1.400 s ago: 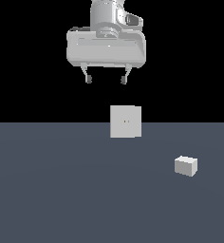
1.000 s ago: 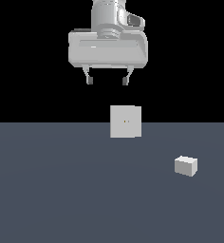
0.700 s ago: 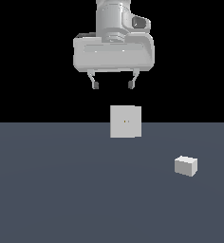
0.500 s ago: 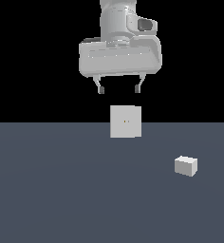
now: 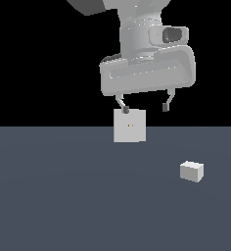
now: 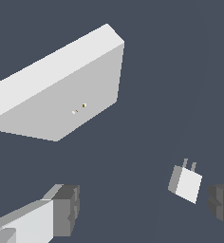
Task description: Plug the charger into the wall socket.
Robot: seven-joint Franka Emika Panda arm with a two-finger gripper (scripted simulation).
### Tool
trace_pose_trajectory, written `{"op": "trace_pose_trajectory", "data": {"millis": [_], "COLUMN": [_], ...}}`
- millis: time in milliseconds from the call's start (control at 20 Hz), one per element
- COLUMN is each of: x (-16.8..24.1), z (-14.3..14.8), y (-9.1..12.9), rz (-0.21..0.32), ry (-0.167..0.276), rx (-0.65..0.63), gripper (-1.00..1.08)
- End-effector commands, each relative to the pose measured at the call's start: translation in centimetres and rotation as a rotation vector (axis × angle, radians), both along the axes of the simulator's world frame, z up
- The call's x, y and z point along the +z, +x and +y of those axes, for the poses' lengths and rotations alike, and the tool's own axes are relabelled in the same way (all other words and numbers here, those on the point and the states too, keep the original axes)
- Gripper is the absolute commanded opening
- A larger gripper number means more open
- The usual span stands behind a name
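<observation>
The charger (image 5: pixel 191 171) is a small grey-white box lying on the dark floor at the exterior view's right. In the wrist view the charger (image 6: pixel 185 183) shows two short prongs. The wall socket (image 5: pixel 129 125) is an upright square plate with two tiny dots at its centre, and it also shows in the wrist view (image 6: pixel 61 90). My gripper (image 5: pixel 144 108) hangs open and empty in the air, just above the socket's top edge and well above and to the left of the charger. Both fingertips (image 6: pixel 66 209) frame the wrist view, with the charger close to one.
The dark grey floor (image 5: pixel 63 196) spreads around both objects, with a black background above its far edge. Nothing else stands on it.
The arm has come down and moved toward the exterior view's right, growing larger in view. Its fingertips went from high above the socket to just over its top edge. The charger and socket stayed put.
</observation>
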State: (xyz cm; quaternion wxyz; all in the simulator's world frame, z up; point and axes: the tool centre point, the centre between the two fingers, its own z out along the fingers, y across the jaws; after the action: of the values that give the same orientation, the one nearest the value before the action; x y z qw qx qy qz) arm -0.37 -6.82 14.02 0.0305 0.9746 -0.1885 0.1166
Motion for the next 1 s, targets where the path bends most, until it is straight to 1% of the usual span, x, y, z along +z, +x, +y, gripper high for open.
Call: {"op": "trace_pose_trajectory", "data": {"millis": [0, 500, 950], "x": [-1.0, -4.9, -7.2], "z": [-1.2, -5.4, -7.7], "y": [-0.6, -3.1, -4.8], "rz": [-0.022, -0.099, -0.142], "ry": [-0.011, -0.053, -0.079], "rx": [-0.059, -0.273, -0.398], "gripper": [1.0, 1.0, 1.0]}}
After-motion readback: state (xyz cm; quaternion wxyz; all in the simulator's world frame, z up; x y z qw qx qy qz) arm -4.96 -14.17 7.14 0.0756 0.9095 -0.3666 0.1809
